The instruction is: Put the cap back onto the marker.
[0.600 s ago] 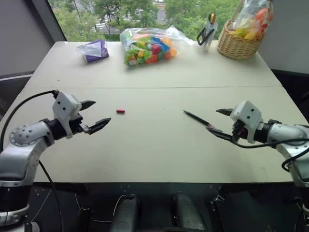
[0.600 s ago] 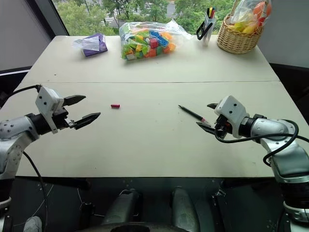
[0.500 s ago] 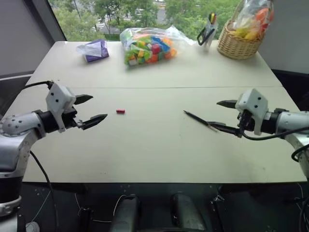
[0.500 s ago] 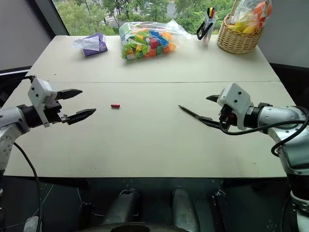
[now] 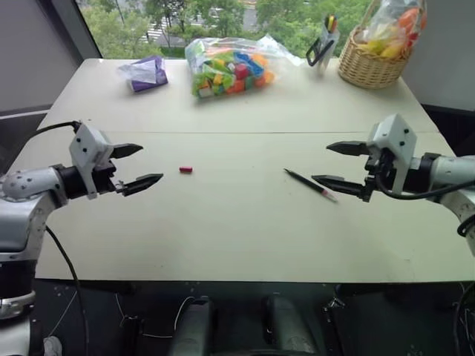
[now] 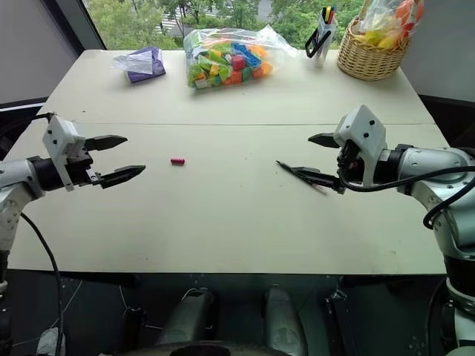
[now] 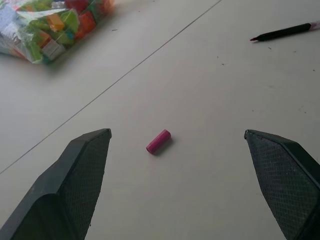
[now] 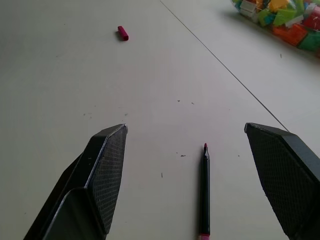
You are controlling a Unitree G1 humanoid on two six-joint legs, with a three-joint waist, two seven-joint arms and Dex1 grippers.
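left gripper point(image 5: 139, 166) spread wide, empty, cap point(image 5: 185, 170) on table point(image 5: 237, 222) just ahead, lined up for pickup | right gripper point(image 5: 335, 163) spread wide, empty, marker point(image 5: 310, 184) lying uncapped beneath its fingers | nothing grasped yet

Cap point(image 7: 158, 141): lying loose on the table point(image 7: 210, 200), just ahead of the spread fingers point(image 7: 80, 175).
Marker point(image 7: 282, 32): farther off, uncapped.
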